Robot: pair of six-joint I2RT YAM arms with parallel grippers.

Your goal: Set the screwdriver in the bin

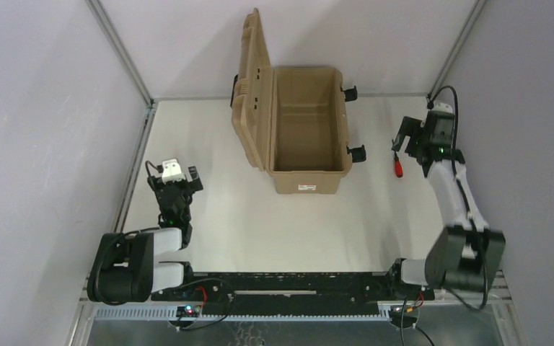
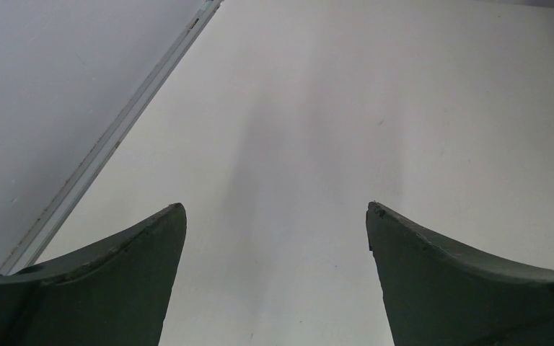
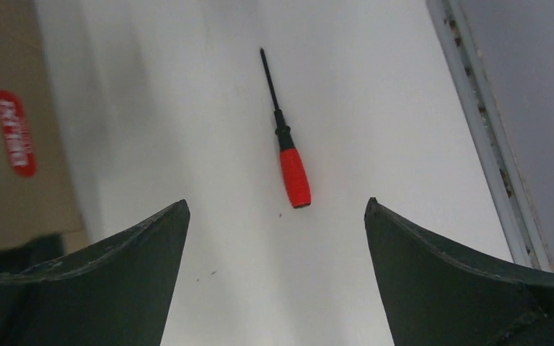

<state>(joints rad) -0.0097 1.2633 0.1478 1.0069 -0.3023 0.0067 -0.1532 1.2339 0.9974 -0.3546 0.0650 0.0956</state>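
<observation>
The screwdriver, red handle and thin dark shaft, lies on the white table to the right of the bin. The bin is a tan case standing open, its ribbed lid swung up on the left; its inside looks empty. My right gripper is open and hovers just short of the screwdriver, not touching it. In the right wrist view the screwdriver lies ahead of the open gripper, handle end nearest, and the bin's wall shows at the left. My left gripper is open and empty at the left of the table; it shows over bare table in the left wrist view.
Grey enclosure walls close the table on the left, back and right. A metal rail runs along the right edge close to the screwdriver. Black latches stick out of the bin's right side.
</observation>
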